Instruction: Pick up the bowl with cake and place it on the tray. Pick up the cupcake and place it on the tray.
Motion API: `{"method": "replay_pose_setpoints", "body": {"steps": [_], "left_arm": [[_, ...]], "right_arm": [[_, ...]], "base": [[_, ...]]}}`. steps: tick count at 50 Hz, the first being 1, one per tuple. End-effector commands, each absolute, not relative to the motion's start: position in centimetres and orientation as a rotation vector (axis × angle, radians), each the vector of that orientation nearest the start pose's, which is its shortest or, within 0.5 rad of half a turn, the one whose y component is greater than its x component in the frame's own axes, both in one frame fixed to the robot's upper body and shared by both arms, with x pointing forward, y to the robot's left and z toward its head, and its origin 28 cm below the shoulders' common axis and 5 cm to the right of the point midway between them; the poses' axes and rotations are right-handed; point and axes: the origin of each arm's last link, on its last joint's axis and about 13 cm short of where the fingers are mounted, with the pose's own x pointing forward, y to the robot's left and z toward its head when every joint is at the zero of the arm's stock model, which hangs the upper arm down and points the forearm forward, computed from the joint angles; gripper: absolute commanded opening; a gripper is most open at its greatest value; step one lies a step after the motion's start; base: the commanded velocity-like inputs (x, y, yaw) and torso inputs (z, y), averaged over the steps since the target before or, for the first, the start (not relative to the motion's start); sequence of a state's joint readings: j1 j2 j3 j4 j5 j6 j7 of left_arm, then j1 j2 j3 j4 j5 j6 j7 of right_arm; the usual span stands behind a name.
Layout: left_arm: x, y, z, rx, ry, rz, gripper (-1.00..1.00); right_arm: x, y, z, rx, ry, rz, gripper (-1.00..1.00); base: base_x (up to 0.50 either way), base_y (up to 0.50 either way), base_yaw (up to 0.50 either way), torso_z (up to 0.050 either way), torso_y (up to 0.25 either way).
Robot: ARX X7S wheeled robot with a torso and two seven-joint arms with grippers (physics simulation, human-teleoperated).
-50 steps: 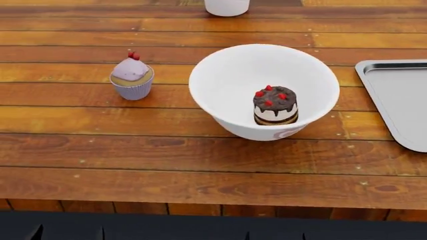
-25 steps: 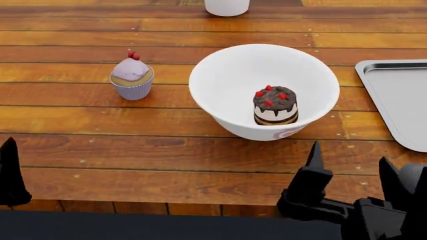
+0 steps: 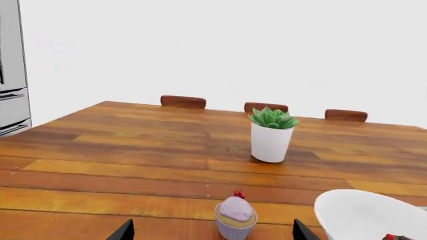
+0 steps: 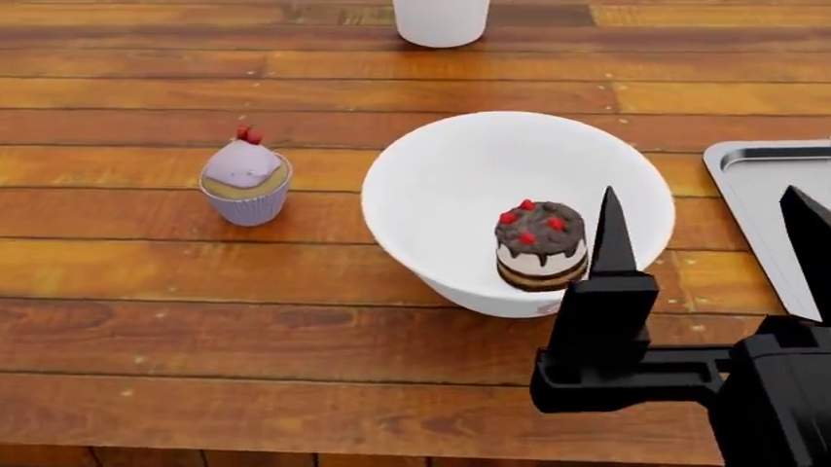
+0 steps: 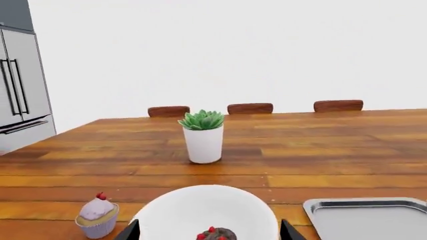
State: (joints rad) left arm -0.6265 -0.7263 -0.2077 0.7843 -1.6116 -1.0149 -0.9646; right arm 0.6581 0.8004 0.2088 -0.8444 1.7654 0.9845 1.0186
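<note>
The white bowl [image 4: 454,175] stands mid-table with the chocolate-topped cake [image 4: 539,243] inside. The lilac cupcake [image 4: 244,180] stands to its left. The grey tray [image 4: 766,165] lies at the right edge. My right gripper [image 4: 698,193] is open and empty, its left finger over the bowl's near right rim, its right finger over the tray's near edge. In the right wrist view the right gripper [image 5: 208,231] frames the bowl [image 5: 200,207] and cake [image 5: 217,235]. My left gripper [image 3: 212,231] is open, with the cupcake [image 3: 235,220] just ahead between its fingers. It is out of the head view.
A white pot [image 4: 442,19] with a green succulent [image 3: 272,118] stands behind the bowl. The tray [image 5: 373,217] and cupcake [image 5: 97,216] flank the bowl in the right wrist view. Chair backs [image 5: 250,108] line the table's far edge. A fridge [image 5: 20,85] stands far left.
My right gripper has risen and moved forward to the bowl's near right side. My left gripper has left the head view. The head view has shifted, so objects sit slightly lower.
</note>
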Motion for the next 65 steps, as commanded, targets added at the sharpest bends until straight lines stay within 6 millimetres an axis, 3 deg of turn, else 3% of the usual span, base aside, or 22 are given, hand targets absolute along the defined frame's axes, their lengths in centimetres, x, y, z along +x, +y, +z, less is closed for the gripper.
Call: {"method": "replay_pose_setpoints", "body": {"steps": [1,23,47,65], "left_arm": [[17.3,25.7,26.6,-0.047,-0.115,-0.036,1.0],[17.0,25.5,26.7,-0.032,-0.113,-0.048,1.0],[17.9,24.7,24.6,-0.073,-0.053,-0.066,1.0],[17.0,22.7,20.4,-0.045,0.019,-0.19,1.0]], "right_arm": [[15.2,-14.5,27.7,0.016,-0.155,0.118,1.0],[15.1,-14.5,27.9,0.008,-0.145,0.098,1.0],[15.2,-14.4,27.7,0.024,-0.15,0.105,1.0],[15.1,-14.4,27.7,0.018,-0.162,0.09,1.0]], "base": [[0.5,0.0,0.0,0.0,0.0],[0.5,0.0,0.0,0.0,0.001],[0.07,0.0,0.0,0.0,0.0],[0.0,0.0,0.0,0.0,0.0]]}}
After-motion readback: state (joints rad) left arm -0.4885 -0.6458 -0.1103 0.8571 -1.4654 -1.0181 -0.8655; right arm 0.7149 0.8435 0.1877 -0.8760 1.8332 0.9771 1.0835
